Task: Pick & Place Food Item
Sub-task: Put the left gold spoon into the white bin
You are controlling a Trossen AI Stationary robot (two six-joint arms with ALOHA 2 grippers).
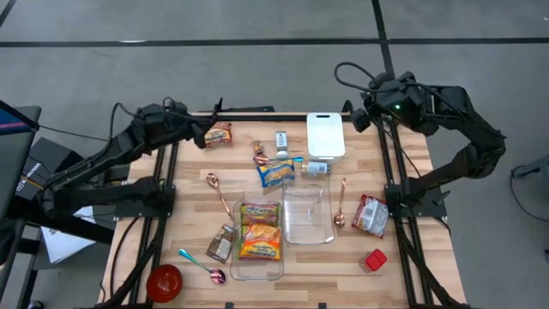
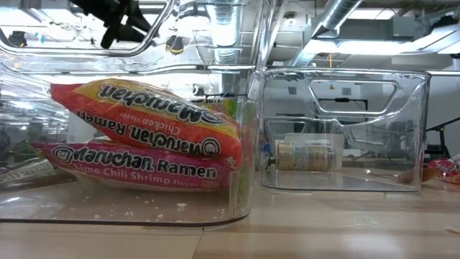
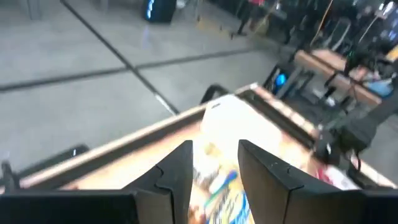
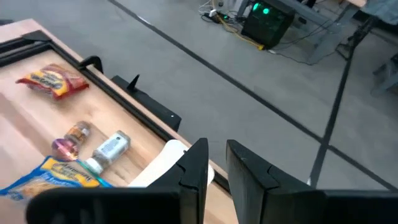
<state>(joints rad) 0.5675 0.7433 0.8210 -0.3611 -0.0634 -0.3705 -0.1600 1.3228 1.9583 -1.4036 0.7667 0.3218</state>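
An orange-red ramen packet (image 1: 219, 135) lies flat on the table near its far left corner; it also shows in the right wrist view (image 4: 53, 81). My left gripper (image 1: 202, 136) is just left of it, open and empty (image 3: 214, 155); it does not touch the packet. A clear bin (image 1: 257, 242) near the front holds two Maruchan ramen packets (image 2: 144, 119), one stacked on the other. A blue-yellow packet (image 1: 276, 172) lies mid-table. A red packet (image 1: 371, 215) lies at the right. My right gripper (image 1: 360, 116) waits over the far right corner, its fingers a narrow gap apart (image 4: 217, 165).
An empty clear bin (image 1: 307, 215) stands right of the filled one. A white cutting board (image 1: 325, 135) lies at the far edge, with a small bottle (image 1: 317, 168) and small jars (image 1: 280, 139) nearby. Spoons (image 1: 219, 190), a red bowl (image 1: 165, 281) and a red cube (image 1: 374, 260) lie around.
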